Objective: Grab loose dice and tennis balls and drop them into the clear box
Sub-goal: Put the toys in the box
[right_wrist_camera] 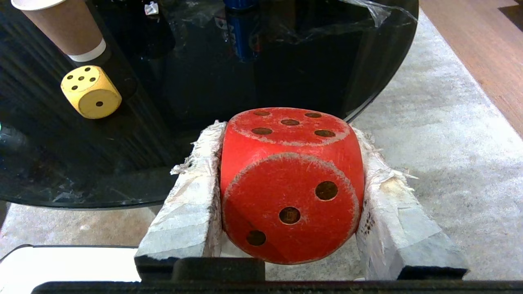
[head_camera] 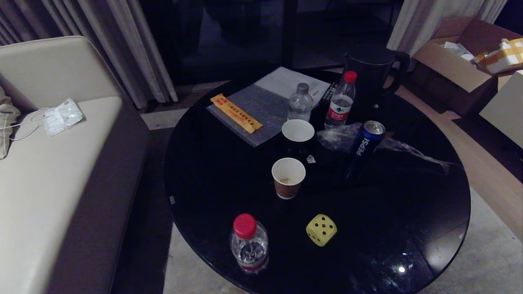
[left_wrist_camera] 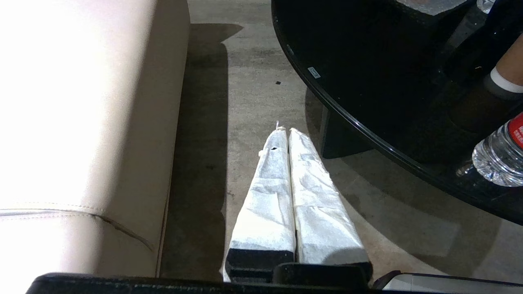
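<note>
Just off the near rim of the round black glass table (right_wrist_camera: 245, 81), the right gripper (right_wrist_camera: 292, 163) pinches a worn red die (right_wrist_camera: 292, 183) — a yellow die (head_camera: 321, 230) sits on the table near that rim, while the left gripper (left_wrist_camera: 288, 134) — fingers pressed together — hangs beside the table.

The round surface (head_camera: 212, 171) is glossy black, mirroring what stands on it. The yellow die (head_camera: 321, 230) looks matt and smooth. The red die (right_wrist_camera: 291, 183) has worn, scuffed paint, rubbed pale along its edges. The fingers (right_wrist_camera: 188, 212) of the right hand (right_wrist_camera: 286, 134) wear frayed, rough white wrapping; the left hand (left_wrist_camera: 288, 132) has the same wrapping. The near cup (head_camera: 288, 177) is matt paper, the near bottle (head_camera: 249, 245) clear ribbed plastic, the Pepsi can (head_camera: 365, 143) shiny metal. The sofa (head_camera: 49, 171) looks smooth and leathery.
</note>
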`<state>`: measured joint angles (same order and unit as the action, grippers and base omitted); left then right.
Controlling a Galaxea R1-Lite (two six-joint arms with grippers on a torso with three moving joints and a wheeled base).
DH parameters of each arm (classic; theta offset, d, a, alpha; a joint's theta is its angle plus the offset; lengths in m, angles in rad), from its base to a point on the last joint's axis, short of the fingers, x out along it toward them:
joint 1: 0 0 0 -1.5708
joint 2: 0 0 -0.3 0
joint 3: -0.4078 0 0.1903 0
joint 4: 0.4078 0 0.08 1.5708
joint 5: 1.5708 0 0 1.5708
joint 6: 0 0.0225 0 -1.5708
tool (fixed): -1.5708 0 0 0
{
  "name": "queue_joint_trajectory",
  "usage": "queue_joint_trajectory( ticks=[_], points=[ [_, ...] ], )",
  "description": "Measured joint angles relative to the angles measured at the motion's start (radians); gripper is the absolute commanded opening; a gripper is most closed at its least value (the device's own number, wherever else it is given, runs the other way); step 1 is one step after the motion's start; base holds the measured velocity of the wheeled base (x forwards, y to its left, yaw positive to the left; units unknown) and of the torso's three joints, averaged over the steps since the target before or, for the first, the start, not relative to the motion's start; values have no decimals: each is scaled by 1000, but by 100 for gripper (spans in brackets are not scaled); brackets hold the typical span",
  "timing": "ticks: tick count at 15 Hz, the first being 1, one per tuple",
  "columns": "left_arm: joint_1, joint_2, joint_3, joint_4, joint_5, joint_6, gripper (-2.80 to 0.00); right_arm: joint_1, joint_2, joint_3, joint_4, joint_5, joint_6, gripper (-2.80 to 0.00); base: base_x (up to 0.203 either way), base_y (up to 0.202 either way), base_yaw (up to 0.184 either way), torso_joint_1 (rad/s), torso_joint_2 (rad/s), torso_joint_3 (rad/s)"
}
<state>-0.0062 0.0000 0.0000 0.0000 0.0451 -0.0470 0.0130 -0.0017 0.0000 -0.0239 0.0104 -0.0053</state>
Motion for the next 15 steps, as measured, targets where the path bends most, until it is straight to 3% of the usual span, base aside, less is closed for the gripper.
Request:
queue_joint_trajectory(
  ticks=[15],
  points=[
    [0, 0, 0, 0, 1, -5, -280, 0, 0, 0, 1, -1, 1, -280, 0, 0, 0, 1, 1, 16]
  ],
)
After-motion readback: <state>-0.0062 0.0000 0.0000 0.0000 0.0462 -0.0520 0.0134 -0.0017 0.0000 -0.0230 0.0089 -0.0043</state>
